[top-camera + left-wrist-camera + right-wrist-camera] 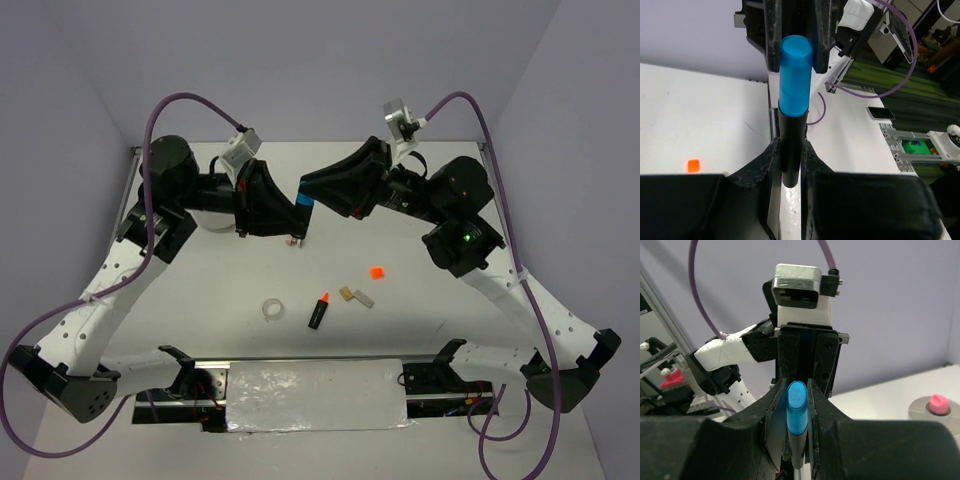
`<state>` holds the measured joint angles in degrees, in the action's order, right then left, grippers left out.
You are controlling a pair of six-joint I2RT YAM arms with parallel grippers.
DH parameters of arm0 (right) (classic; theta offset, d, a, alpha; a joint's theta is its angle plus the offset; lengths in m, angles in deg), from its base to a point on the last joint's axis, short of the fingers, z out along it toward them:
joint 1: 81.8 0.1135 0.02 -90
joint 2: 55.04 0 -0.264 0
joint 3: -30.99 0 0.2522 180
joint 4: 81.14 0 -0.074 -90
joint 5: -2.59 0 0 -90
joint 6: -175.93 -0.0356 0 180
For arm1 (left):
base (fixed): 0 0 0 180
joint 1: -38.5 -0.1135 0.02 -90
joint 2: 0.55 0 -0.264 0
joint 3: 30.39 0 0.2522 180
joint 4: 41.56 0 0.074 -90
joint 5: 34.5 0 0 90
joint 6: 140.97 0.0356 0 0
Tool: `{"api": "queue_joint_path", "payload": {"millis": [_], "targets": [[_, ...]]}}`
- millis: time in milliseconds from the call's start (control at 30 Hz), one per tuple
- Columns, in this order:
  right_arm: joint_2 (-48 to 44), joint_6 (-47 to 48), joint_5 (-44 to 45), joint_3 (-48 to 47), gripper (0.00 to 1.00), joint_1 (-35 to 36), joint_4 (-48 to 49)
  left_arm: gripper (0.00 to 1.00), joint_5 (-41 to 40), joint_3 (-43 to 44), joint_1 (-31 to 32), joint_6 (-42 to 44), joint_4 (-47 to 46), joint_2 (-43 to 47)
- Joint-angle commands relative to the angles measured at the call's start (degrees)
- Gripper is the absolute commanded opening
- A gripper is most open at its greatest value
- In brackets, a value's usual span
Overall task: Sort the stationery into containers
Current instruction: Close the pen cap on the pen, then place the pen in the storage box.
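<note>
The dish [212, 224] shows only as a whitish round rim under the left arm [110, 270]; most of it is hidden.

The left gripper [790, 167] has its fingers closed on the black barrel of the blue-capped marker [795, 75]. The marker sits at centre between the two arms and appears raised off the worktop [200, 300].

The right gripper [796, 407] has its fingers closed around the blue cap end of the same marker.

Handling, as a judgement: the marker is light, rigid and smooth. It can pivot or slide in a two-point pinch. The cap may pull off, so mid-barrel is the safer place to take hold.

Lying on the worktop:
- clear tape ring [272, 310]
- orange-capped marker [318, 312]
- tan and grey blocks [349, 293]
- orange square [377, 271]
</note>
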<state>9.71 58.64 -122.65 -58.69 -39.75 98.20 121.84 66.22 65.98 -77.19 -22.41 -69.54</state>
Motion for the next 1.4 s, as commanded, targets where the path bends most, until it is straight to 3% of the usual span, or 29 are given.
{"api": "queue_joint_path", "payload": {"millis": [0, 33, 133, 167, 267, 400, 600, 867, 1133, 1367], "targets": [[3.01, -2.07, -12.86, -1.06, 0.07, 4.72, -23.57, 0.00, -12.65, -2.66, -3.14, -3.66, -23.67, 4.20], [2.93, -2.07, -11.61, -2.03, 0.08, 4.72, -23.30, 0.00, -12.38, -3.82, -3.14, -3.67, -23.49, 4.82], [3.36, -1.19, -7.31, -6.42, 0.26, 4.10, -23.74, 0.00, -11.16, -7.87, -3.05, -4.10, -22.79, 6.76], [3.71, -0.67, -6.69, -8.43, 0.26, 4.10, -23.91, 0.00, -10.37, -9.71, -2.96, -4.28, -22.44, 7.63], [4.42, 0.74, -6.77, -10.90, 0.52, 2.96, -24.00, 0.00, -9.22, -12.18, -2.88, -3.50, -21.22, 8.78], [5.65, 2.59, -8.52, -13.11, 0.58, 1.47, -25.93, 0.00, -8.69, -14.38, -2.70, -0.33, -14.38, 10.80], [6.09, 5.04, -13.44, -14.08, 0.60, 0.94, -26.37, 0.00, -5.28, -13.94, -2.70, 3.36, -8.29, 11.25], [8.19, 10.06, -12.74, -16.54, 0.61, 0.24, -27.96, 0.00, 0.71, -11.14, -0.94, 7.23, -0.65, 8.79], [12.24, 12.52, -16.52, -20.94, 0.37, -0.64, -30.68, 0.00, 0.45, -9.29, -0.06, 10.13, 3.82, 7.64], [12.33, 15.86, -19.07, -19.00, 0.38, -1.00, -35.08, 0.00, -1.83, -7.53, -0.15, 13.12, 6.56, 6.86]]}}
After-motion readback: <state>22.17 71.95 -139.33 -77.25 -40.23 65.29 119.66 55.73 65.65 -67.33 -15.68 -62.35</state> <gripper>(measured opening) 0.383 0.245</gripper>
